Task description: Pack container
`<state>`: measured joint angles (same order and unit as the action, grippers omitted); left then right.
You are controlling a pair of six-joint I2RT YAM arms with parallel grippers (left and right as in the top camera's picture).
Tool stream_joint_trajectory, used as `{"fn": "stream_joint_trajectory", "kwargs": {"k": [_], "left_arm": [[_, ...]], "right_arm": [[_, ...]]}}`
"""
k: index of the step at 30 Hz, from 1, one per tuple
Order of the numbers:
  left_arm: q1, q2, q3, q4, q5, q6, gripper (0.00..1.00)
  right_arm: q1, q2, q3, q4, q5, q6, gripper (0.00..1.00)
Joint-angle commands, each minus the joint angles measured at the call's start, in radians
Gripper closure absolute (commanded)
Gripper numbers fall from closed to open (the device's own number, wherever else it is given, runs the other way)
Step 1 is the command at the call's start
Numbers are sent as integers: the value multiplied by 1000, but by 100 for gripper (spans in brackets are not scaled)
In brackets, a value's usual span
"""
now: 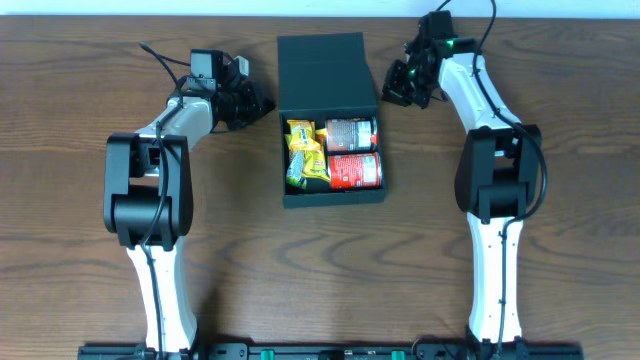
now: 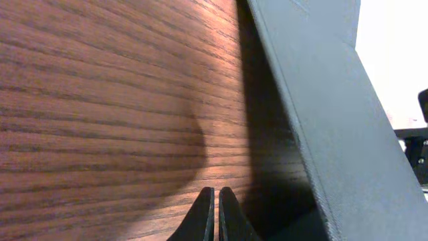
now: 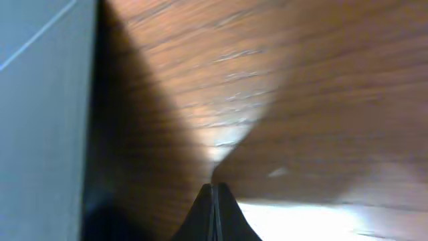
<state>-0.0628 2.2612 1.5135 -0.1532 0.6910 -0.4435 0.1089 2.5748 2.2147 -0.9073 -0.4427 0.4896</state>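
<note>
The dark container (image 1: pixel 300 197) stands at the table's middle, its flap lid (image 1: pixel 322 72) laid open toward the back. Inside lie two red cans (image 1: pixel 352 133) (image 1: pixel 354 171) and yellow packets (image 1: pixel 303 155). My left gripper (image 1: pixel 262 102) is shut and empty, just left of the lid's hinge; in the left wrist view the closed tips (image 2: pixel 216 201) hover over bare wood beside the container's grey wall (image 2: pixel 321 120). My right gripper (image 1: pixel 388 92) is shut and empty, just right of the lid; its tips (image 3: pixel 214 194) point at wood next to the container's side (image 3: pixel 40 120).
Brown wooden table (image 1: pixel 560 80) all round. Both arm bases stand at the front edge, left (image 1: pixel 150 200) and right (image 1: pixel 497 190) of the container. The table's back edge runs just behind the lid.
</note>
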Motion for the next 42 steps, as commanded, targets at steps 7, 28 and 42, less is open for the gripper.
{"fn": "stream_joint_trajectory", "kwargs": {"k": [7, 28, 42], "left_arm": [[-4, 2, 10, -45, 154, 18, 94], [-50, 2, 0, -334, 245, 211, 94], [-32, 2, 0, -300, -40, 128, 94]], "right_arm": [[-7, 9, -8, -63, -291, 41, 99], [-13, 9, -8, -362, -260, -103, 98], [-31, 9, -8, -212, -236, -40, 98]]}}
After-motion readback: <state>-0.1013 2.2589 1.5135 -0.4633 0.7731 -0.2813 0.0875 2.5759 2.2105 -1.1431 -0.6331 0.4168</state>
